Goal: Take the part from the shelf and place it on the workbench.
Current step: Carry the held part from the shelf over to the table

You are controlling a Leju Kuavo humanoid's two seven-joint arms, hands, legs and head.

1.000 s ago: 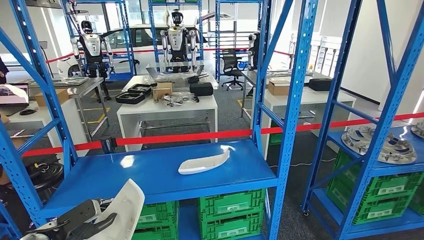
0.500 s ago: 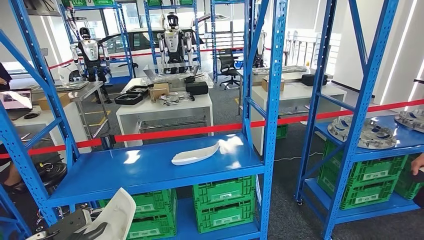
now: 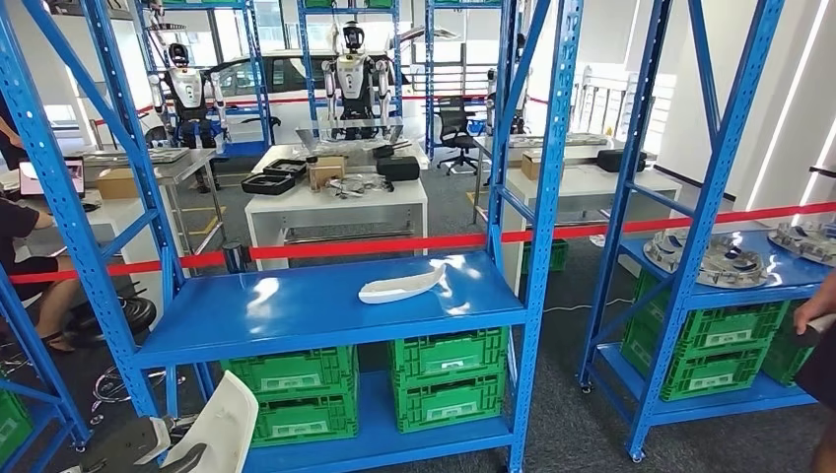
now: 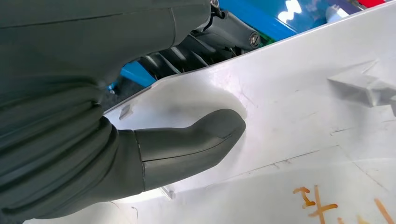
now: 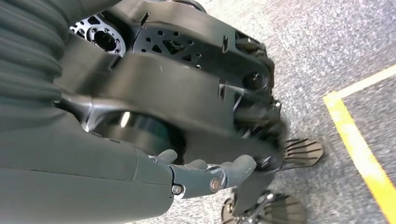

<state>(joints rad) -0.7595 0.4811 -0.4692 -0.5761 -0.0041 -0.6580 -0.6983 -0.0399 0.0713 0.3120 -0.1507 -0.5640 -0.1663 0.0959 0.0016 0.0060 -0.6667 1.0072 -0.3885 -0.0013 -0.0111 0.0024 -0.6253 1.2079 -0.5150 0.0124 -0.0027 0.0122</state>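
Several blue shelf racks are seen in the head view, among them the near shelf [image 3: 296, 315] in the middle and a second rack [image 3: 779, 281] to the right. Four green crates [image 3: 449, 379] are stored under the near shelf's blue deck. White tables stand beyond the red barrier tape [image 3: 394, 245], and two humanoid robots [image 3: 357, 74] are parked behind them. One white curved part [image 3: 402, 287] is left lying on the shelf deck, well apart from both hands. A second white part [image 3: 219, 439] is gripped by the left hand [image 3: 148, 445] low at the robot's left side; in the left wrist view the thumb [image 4: 187, 144] is pressed flat against its surface. The right hand [image 5: 205, 175] hangs over the floor with fingers loosely extended and nothing held.
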